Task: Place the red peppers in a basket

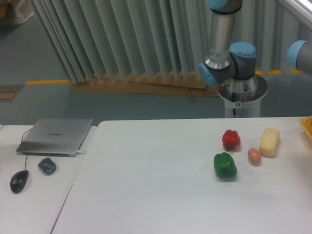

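1. Red and glossy, the red pepper (231,139) stood on the white table (161,185) toward its right edge, upright on its base with the dark stem up, free of any grip.
2. Its neighbours crowded it: the green pepper (224,165) sat just beside it toward the near edge, the small orange-brown ball (254,156) near it on the right, and the pale yellow block (269,142) beyond that.
3. The basket (307,126) showed only as a yellow-orange rim at the table's right edge, close enough that the carry looked short.
4. The arm (228,58) rose behind the far edge with its elbow joints in view; the jaws were out of view, so whether they were released or clenched could not be told.
5. By my reading, nothing of the task was done yet. A descent from above would suit best, since the pepper's near and right sides were hemmed in.
6. A closed laptop (56,136) and mouse (19,181) lay on a separate desk at the left, well apart.
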Tool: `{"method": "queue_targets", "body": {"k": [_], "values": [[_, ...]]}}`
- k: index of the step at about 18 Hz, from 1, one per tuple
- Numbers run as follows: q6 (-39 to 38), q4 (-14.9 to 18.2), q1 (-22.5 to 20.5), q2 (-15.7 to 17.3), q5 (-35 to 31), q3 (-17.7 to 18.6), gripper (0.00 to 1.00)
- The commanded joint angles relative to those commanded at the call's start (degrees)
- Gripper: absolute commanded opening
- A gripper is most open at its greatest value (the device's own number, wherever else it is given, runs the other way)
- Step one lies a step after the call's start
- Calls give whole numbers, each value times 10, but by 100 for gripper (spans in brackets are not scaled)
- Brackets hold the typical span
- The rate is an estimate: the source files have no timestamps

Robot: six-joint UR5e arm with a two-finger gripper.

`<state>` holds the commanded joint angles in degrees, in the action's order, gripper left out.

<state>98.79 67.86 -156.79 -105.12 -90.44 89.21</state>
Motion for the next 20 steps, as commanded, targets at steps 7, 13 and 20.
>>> {"method": "queue_targets", "body": {"k": [7,13,20], "values": [[-1,0,-4,0,0,-1,100],[-1,0,-4,1,0,-1,100],[0,0,-7,1,0,-2,100]]}}
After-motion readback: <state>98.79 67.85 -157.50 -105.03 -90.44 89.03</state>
